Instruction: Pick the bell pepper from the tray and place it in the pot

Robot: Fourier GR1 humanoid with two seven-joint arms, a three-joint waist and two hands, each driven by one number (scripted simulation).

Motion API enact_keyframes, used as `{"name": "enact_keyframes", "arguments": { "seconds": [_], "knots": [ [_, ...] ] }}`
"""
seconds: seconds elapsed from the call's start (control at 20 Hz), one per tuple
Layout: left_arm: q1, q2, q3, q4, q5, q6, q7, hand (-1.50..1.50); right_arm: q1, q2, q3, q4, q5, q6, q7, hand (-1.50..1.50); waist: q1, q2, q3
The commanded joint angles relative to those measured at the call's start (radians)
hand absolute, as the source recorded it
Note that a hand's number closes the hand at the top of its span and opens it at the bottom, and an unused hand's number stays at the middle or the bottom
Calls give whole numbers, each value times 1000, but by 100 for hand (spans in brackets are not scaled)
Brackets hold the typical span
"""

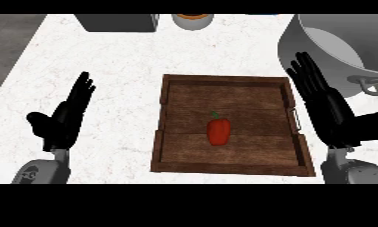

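Observation:
A red bell pepper (218, 130) with a green stem lies near the middle of a dark wooden tray (184, 87) on the white counter. A large grey metal pot (325, 46) stands at the far right, its rim and one handle showing. My right hand (328, 108) is open with straight fingers, just right of the tray's right edge and in front of the pot. My left hand (65, 116) is open too, well to the left of the tray. Neither hand touches the pepper.
At the counter's back edge sit a dark grey box (118, 22) and a small grey bowl with an orange-brown rim (193, 20). The counter's left edge runs diagonally at the far left, with grey floor beyond.

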Motion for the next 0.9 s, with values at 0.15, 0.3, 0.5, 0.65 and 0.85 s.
{"name": "enact_keyframes", "arguments": {
  "seconds": [0.15, 0.3, 0.5, 0.65, 0.85],
  "knots": [
    [-75, 28, 45, -193, -6, 86, 143, 0, -195, -50, -19, 204, 104, 61, -170, 150, 26, 25, 8],
    [-74, 18, 41, -133, -6, 71, 101, 0, -231, -323, 81, 136, 413, 111, -211, 150, 49, 7, -27],
    [-153, -11, 21, -233, -25, 153, 251, 0, -244, -91, 18, 504, 412, -88, -530, -150, 29, 31, 9],
    [-121, -7, 34, -269, -35, 174, 291, 0, -215, -51, 30, 484, 380, -65, -674, -150, 9, 25, 7],
    [-96, 2, 74, -246, -35, 131, 242, 0, -206, -139, 45, 374, 402, 45, -610, -150, -6, 22, 5]
  ]
}}
